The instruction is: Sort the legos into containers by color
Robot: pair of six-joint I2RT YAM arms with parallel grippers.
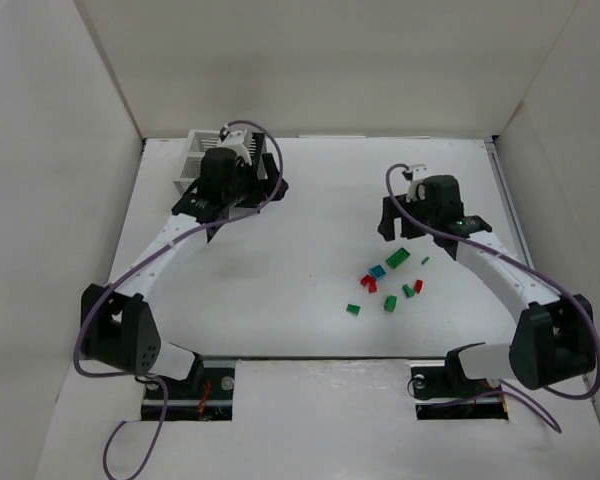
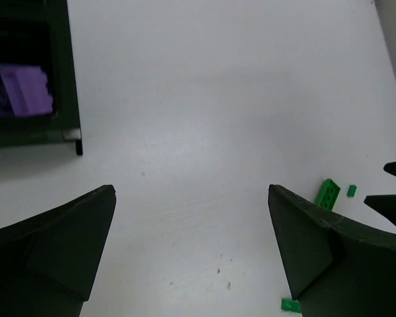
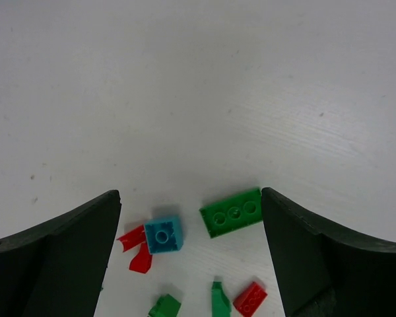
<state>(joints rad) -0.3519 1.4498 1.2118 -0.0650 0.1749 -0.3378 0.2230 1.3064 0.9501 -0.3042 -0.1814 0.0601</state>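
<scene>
We see left gripper [image 2: 191,191] spread wide, empty, beside black slatted plastic box [image 2: 61,79] holding purple plastic brick [image 2: 20,90]; still moving there, we judge. Right gripper [image 3: 191,191] wide, empty, above green three-stud plastic brick [image 3: 232,212], apparently lining up pick. Remaining small loose bricks [image 1: 390,285] clustered near right arm.

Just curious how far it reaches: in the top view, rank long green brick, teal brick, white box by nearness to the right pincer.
1. long green brick, just ahead of the right pincer.
2. teal brick, slightly further, leftward.
3. white box, far back left.
</scene>
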